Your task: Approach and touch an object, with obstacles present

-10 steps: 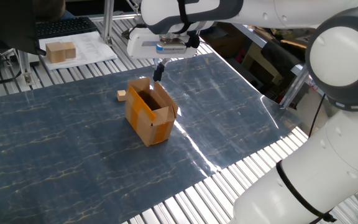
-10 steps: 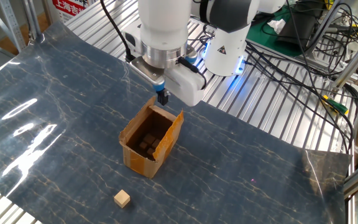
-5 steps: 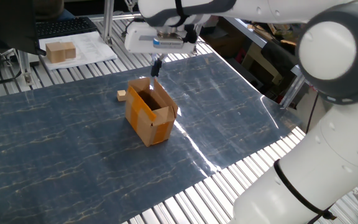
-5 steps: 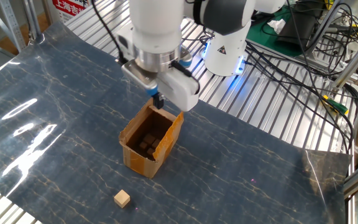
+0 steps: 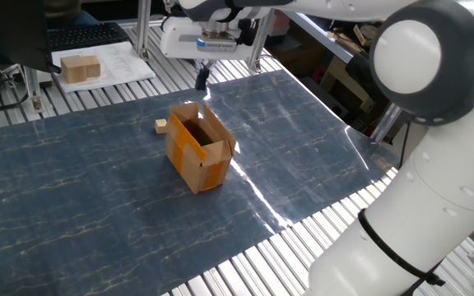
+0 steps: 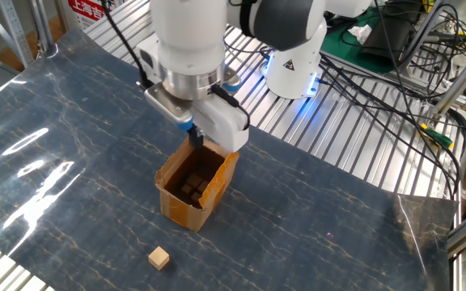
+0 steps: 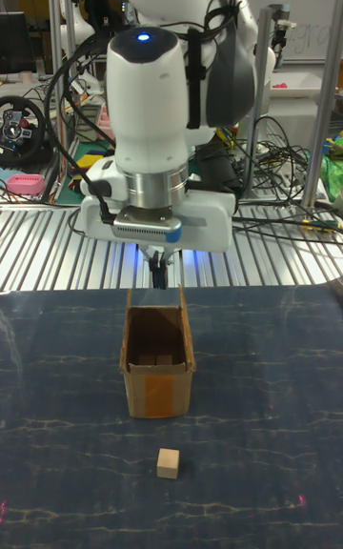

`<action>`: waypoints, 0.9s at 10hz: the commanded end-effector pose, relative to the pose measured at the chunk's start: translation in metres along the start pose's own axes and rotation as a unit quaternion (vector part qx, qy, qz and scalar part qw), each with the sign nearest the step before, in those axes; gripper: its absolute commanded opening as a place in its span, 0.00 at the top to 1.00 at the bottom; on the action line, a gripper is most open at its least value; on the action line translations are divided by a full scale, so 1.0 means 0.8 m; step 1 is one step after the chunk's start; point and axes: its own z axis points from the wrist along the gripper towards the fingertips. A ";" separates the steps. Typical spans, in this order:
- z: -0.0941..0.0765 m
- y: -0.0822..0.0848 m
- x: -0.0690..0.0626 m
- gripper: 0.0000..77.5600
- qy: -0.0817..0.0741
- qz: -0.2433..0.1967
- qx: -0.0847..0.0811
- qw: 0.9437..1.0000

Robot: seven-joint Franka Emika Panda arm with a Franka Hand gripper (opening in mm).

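Note:
The object, a tiny tan wooden cube (image 5: 161, 125) (image 6: 159, 258) (image 7: 169, 462), lies on the blue mat on the far side of the box from the arm's base. The obstacle, an orange-brown cardboard box (image 5: 200, 153) (image 6: 194, 186) (image 7: 157, 364), stands open-topped between the cube and my gripper. My gripper (image 5: 202, 80) (image 6: 194, 138) (image 7: 158, 274) hangs above the box's rear rim, fingers pointing down and pressed together with nothing held. It is a full box length away from the cube.
A larger tan block (image 5: 81, 67) rests on white paper behind the mat. Small dark blocks (image 6: 191, 187) lie inside the box. Slatted metal table (image 5: 220, 275) borders the mat (image 5: 72, 205). Cables and the arm's base (image 6: 294, 69) sit behind.
The gripper has shifted sideways above the box's rear rim, leftward in both fixed views. Box and cube have not moved.

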 end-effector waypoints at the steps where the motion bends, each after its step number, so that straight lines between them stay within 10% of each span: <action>1: 0.003 0.001 -0.007 1.00 -0.009 -0.003 -0.001 1.000; 9: 0.005 0.001 -0.009 1.00 -0.012 0.036 0.000 0.999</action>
